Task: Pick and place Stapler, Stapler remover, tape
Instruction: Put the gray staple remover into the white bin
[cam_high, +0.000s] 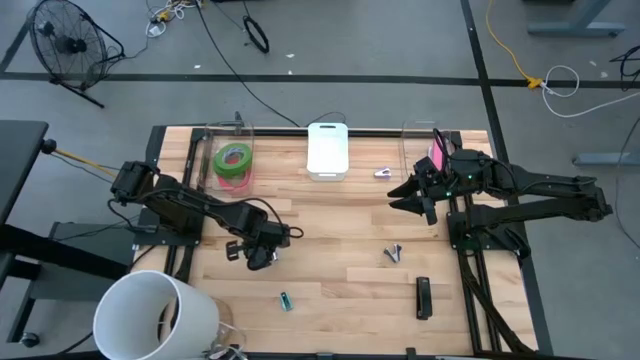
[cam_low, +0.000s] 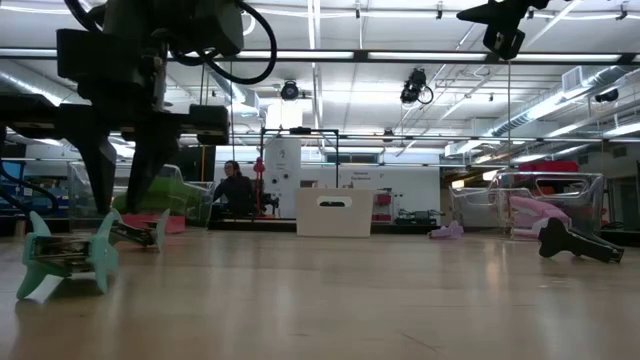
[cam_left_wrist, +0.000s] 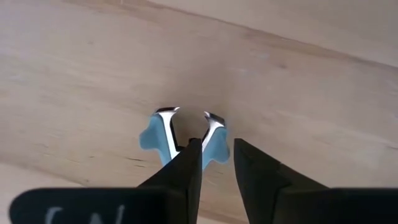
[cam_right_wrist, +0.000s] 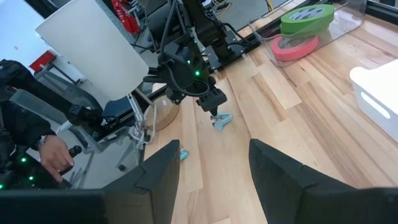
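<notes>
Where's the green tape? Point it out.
High view: the green tape lies atop the pink roll inside the clear bin, far edge, left arm's side, beside the white bin.

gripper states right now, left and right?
left gripper: closing on the blue staple remover, low on the table.
right gripper: open, empty, raised near the clear bin.

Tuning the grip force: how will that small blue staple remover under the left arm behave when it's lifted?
The staple remover looks small and thin, so probably light. Its blue wings flank two metal claws, likely hinged, so it may squeeze shut under pressure. The left pincer is closing on one wing only, off-centre, so it might swing or twist when raised off the table.
</notes>
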